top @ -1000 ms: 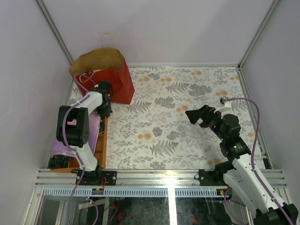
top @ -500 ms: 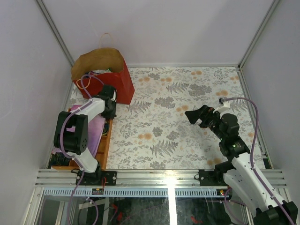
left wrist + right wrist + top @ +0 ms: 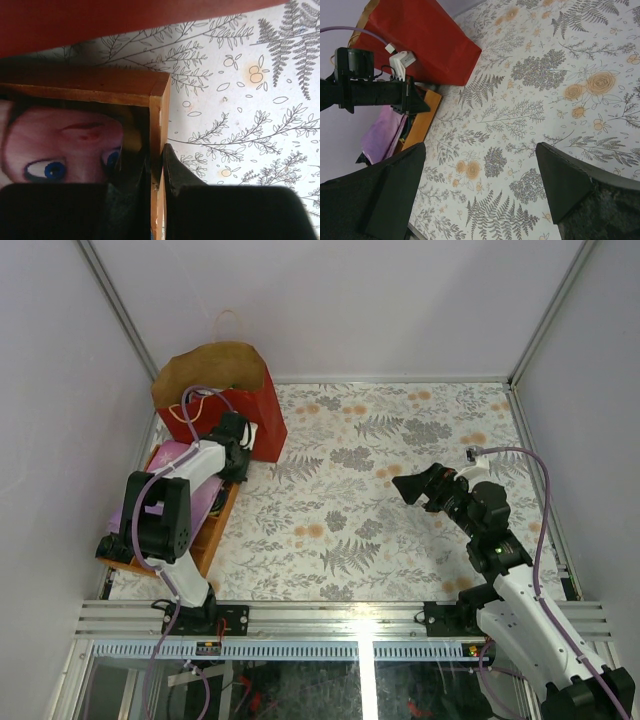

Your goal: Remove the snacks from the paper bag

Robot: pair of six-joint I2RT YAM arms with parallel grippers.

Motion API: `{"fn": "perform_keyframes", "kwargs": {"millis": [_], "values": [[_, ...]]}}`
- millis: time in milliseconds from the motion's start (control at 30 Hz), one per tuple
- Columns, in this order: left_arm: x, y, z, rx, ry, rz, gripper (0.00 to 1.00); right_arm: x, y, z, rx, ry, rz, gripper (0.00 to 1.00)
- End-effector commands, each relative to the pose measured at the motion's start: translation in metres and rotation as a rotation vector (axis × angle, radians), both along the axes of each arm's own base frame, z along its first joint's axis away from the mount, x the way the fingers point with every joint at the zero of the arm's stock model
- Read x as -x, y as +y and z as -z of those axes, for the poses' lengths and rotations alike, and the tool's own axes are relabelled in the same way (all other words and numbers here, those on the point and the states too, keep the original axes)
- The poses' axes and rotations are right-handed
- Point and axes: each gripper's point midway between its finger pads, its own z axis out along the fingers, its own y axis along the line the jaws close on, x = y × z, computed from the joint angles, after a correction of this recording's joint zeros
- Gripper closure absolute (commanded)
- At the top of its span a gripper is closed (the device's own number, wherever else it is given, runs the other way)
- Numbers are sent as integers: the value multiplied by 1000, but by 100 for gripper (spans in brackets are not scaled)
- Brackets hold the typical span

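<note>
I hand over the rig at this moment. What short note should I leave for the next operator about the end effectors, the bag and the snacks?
Left end effector: shut on the side wall of the wooden tray, near the red paper bag.
Right end effector: open, empty, above the floral tablecloth.
Paper bag: upright in the far left corner; its contents are not visible.
Done: no snacks lie on the tablecloth. The tray holds a pink-purple item; the rest is unclear.
Left: release the tray, empty the bag.
</note>
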Motion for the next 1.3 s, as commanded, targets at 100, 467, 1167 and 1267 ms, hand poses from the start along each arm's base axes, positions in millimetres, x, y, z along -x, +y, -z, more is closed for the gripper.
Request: {"fn": "perform_keyframes", "kwargs": {"millis": [100,467,1167,1267], "values": [[-45,26,-37,-148,-167,-31,100,-1,5,-17,-25,-51,-21,1],[-49,4,-104,22,-230,-139,0,-1,9,-13,-16,-40,-49,1],[73,-194,-371,850,-577,812,0,-5,8,-15,-7,-13,-34,1],[21,-171,-441,739,-890,584,0,-3,8,-32,-16,-52,-36,1]]}}
